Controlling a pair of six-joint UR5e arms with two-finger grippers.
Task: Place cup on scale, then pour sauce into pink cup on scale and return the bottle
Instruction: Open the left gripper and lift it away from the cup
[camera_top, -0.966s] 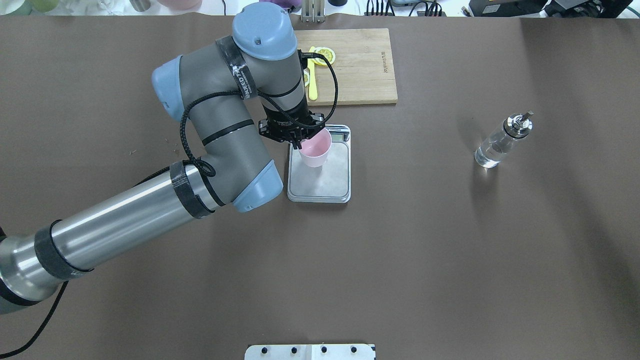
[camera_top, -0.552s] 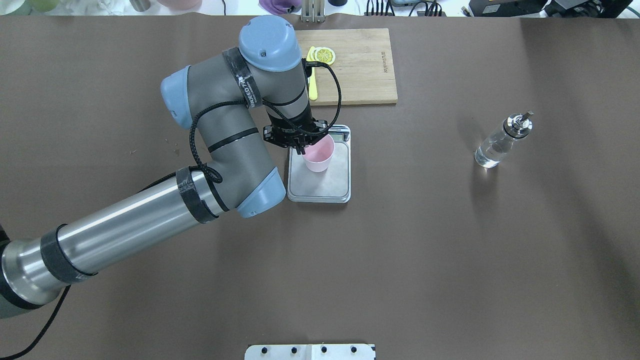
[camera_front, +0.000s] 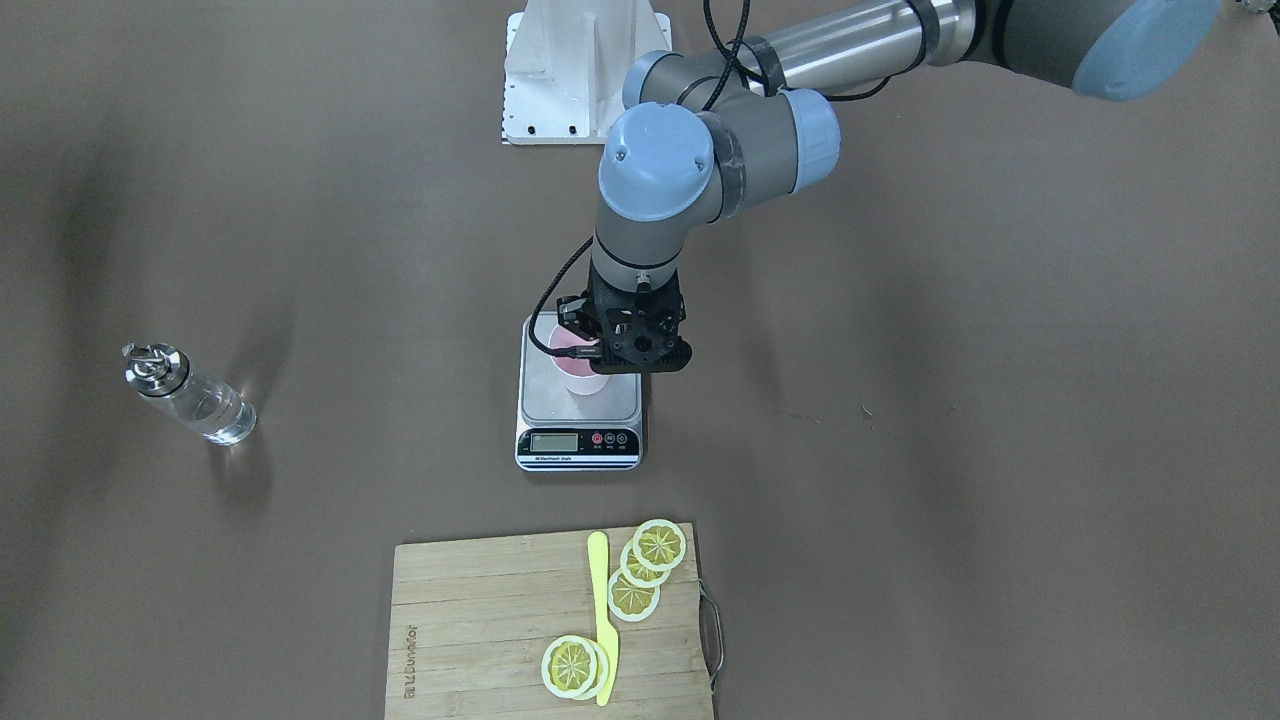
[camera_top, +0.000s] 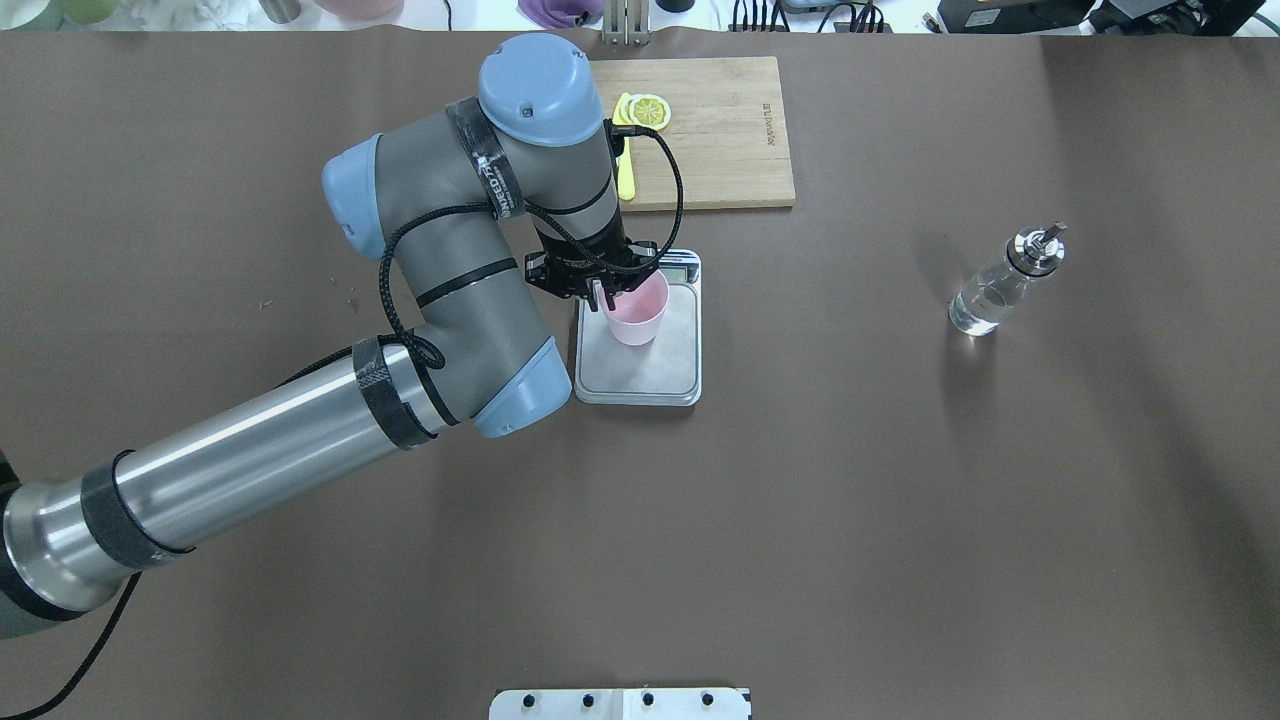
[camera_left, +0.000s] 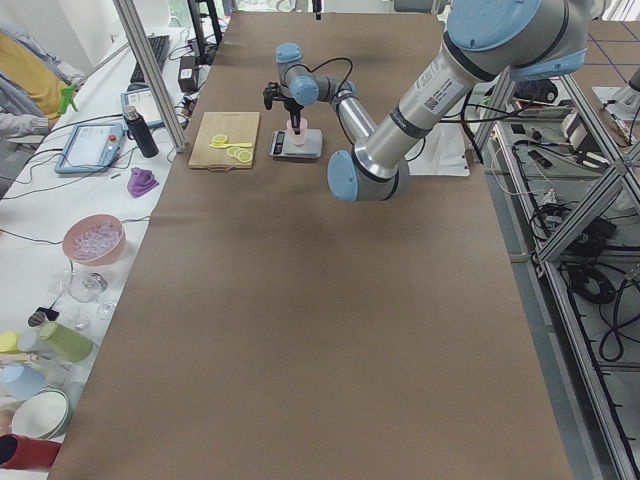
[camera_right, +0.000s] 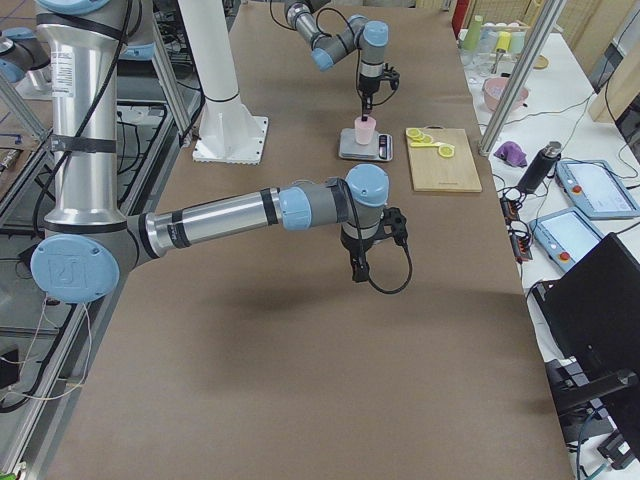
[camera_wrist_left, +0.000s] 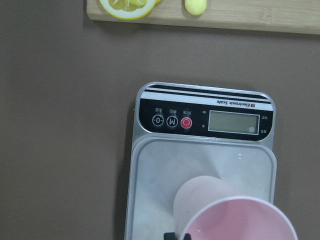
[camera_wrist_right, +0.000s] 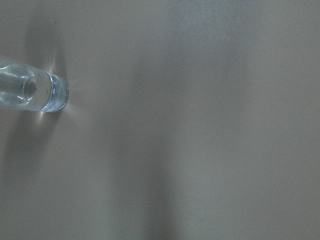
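Pink cup (camera_top: 636, 312) has slid a touch further in over the scale (camera_top: 660, 372) than a second ago and now seems planted on its platform right under the left gripper (camera_top: 603, 291), which is just starting to open at the rim, so only finishing letting go remains before the bottle (camera_top: 992, 296), way off sideways.

Overhead and front cameras look steeply down at the bench (camera_top: 900, 500) from opposite sides, sharing the scale (camera_top: 650, 368); the blurred right-wrist view seems close above the bottle (camera_wrist_right: 30, 92).
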